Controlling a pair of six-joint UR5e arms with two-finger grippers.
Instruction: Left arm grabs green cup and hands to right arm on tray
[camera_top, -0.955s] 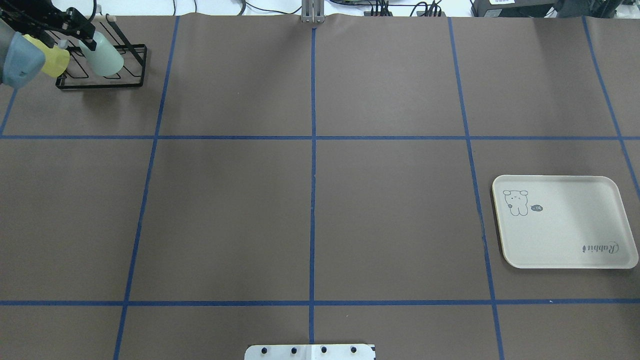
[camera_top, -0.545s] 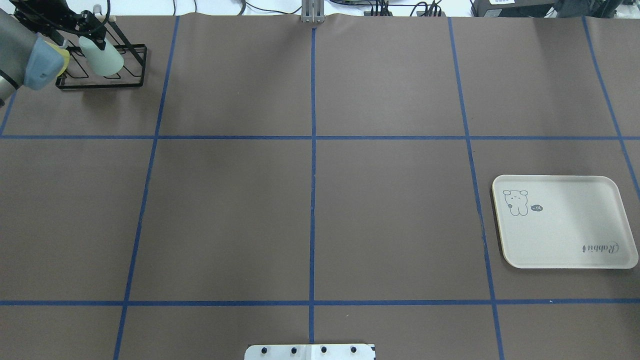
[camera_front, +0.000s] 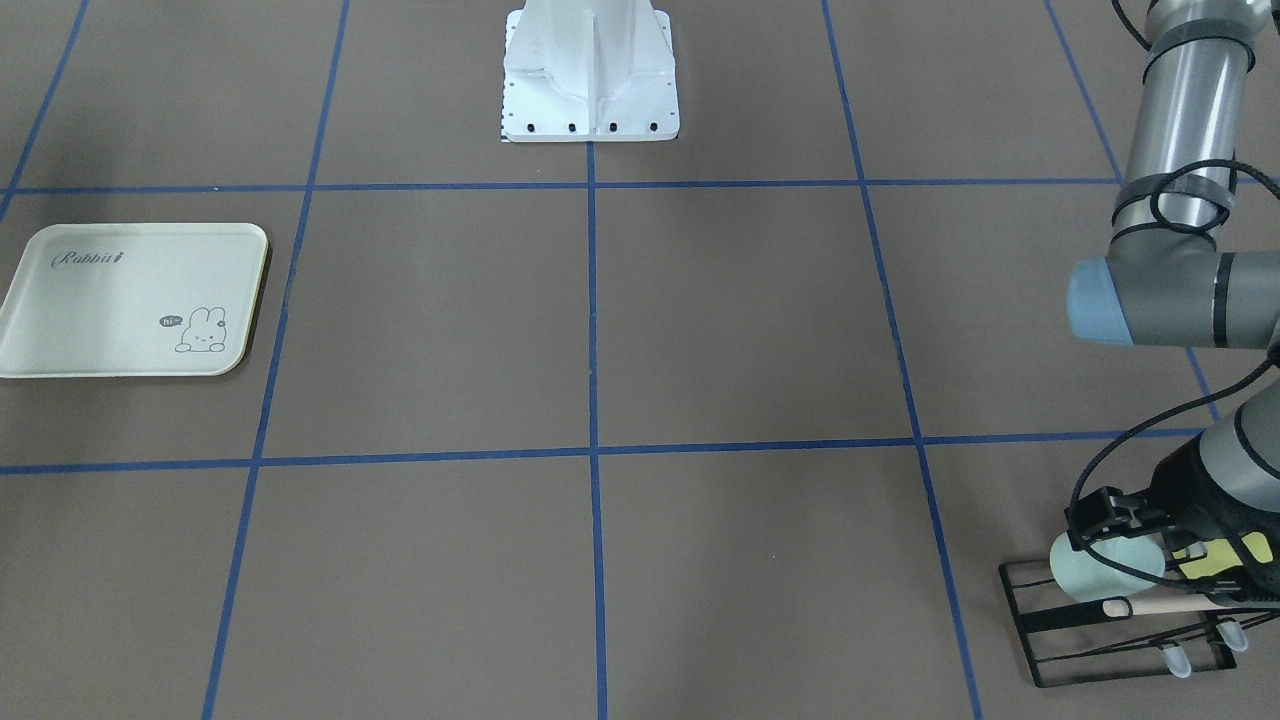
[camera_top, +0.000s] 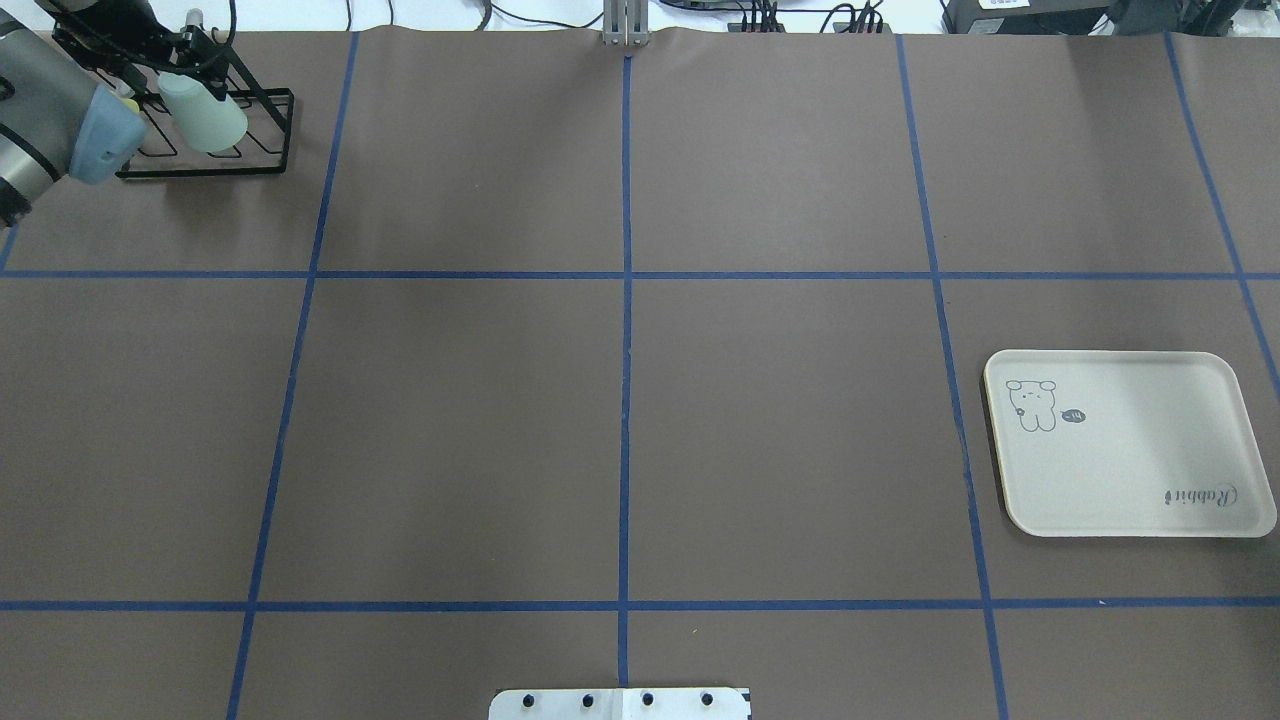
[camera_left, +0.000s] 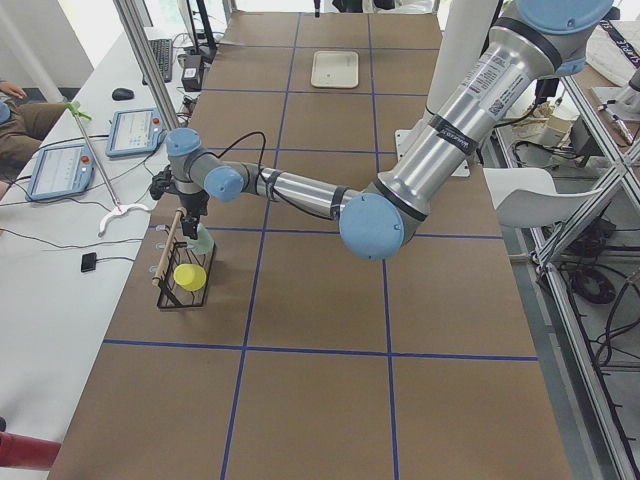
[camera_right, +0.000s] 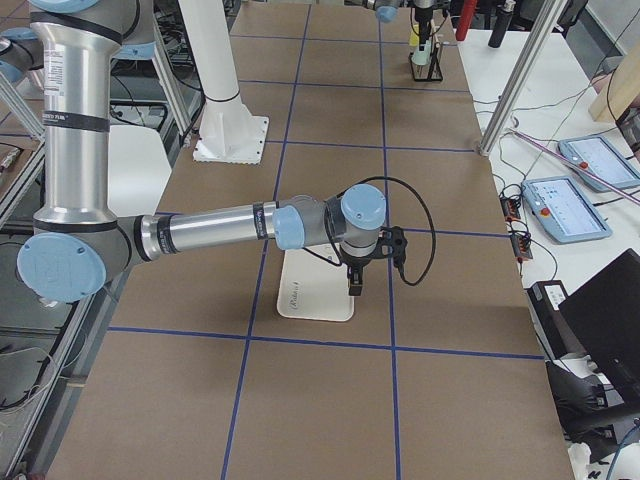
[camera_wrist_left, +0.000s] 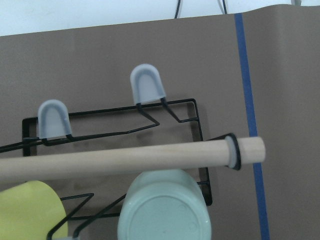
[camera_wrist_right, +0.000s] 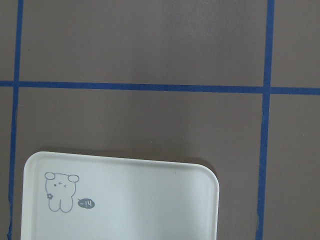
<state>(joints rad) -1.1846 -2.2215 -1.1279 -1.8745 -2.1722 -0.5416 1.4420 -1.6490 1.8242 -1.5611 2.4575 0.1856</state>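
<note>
The pale green cup lies tilted on a black wire rack at the table's far left corner. It also shows in the front view and, base toward the lens, at the bottom of the left wrist view. My left gripper hangs right over the cup's base end and looks open, its fingers astride the cup. The cream tray lies at the right and holds nothing. My right gripper hovers at the tray's edge; I cannot tell whether it is open or shut.
A yellow-green cup sits on the same rack beside the green one, also in the left wrist view. A wooden dowel runs across the rack above both cups. Blue tape lines grid the brown table.
My left arm has swung farther over the rack, its wrist now covering the yellow cup in the overhead view. The gripper has shifted toward the green cup's base. The cup and tray have not moved.
</note>
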